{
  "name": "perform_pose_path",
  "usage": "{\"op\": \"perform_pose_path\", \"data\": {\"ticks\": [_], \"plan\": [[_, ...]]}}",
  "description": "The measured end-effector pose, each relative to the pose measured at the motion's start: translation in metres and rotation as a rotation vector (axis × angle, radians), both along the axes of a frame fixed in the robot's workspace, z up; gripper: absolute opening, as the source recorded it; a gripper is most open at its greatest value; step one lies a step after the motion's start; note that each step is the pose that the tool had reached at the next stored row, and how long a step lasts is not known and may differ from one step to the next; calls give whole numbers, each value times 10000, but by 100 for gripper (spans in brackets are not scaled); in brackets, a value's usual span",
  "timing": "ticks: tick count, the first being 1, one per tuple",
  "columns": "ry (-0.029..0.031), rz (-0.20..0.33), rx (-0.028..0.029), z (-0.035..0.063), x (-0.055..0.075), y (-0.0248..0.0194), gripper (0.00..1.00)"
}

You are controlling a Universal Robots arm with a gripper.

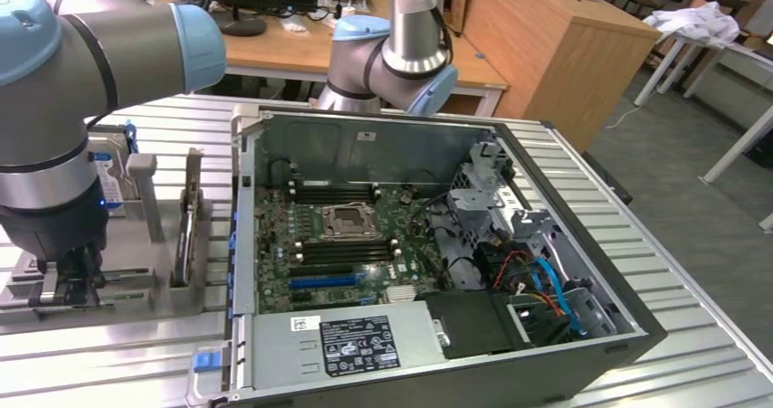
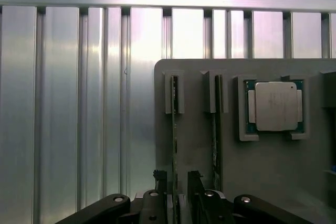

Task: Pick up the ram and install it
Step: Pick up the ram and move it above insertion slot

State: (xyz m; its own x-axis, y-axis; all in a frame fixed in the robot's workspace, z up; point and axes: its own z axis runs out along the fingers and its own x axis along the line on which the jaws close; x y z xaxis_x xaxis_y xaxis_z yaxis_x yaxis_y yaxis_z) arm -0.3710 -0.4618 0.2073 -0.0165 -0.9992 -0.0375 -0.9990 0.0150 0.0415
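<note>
The open claw (image 2: 177,176) straddles the ram (image 2: 174,124), edge-up in its grey holder (image 2: 198,145); a clean grip needs it centred and square.

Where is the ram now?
In the wrist view the ram stands on edge in the grey holder, straddled by the open hand, beside a second stick.

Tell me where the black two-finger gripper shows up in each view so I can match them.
Exterior view: gripper at that view's lower left, over the grey plastic holder.
Wrist view: gripper open, astride the thin green ram stick in that holder.
Shared landmark: the holder on the ribbed aluminium table.
</note>
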Motion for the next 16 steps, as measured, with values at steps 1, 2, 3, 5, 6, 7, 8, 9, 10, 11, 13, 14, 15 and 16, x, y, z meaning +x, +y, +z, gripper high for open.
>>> {"op": "perform_pose_path", "data": {"ticks": [1,2,3,5,6,7,8,9,10,11,13,14,15,16], "plan": [[0,0,0,0,0,-3,30],[0,-1,0,0,-1,-6,30],[1,-2,0,1,-1,-7,30],[0,-3,0,0,-2,-7,30],[0,-2,0,0,-2,-8,30],[-1,-1,1,-2,-1,-8,30],[-2,-1,1,-8,-2,-8,30],[-1,-1,1,-14,-1,-8,30],[-1,-1,0,-23,-1,-8,30],[-1,-1,1,-33,-1,-8,30],[0,-1,0,-45,-2,-8,30],[-1,-1,1,-51,-1,-8,30],[0,-2,0,-56,-1,-8,30],[1,-1,0,-59,-1,-8,30]]}}
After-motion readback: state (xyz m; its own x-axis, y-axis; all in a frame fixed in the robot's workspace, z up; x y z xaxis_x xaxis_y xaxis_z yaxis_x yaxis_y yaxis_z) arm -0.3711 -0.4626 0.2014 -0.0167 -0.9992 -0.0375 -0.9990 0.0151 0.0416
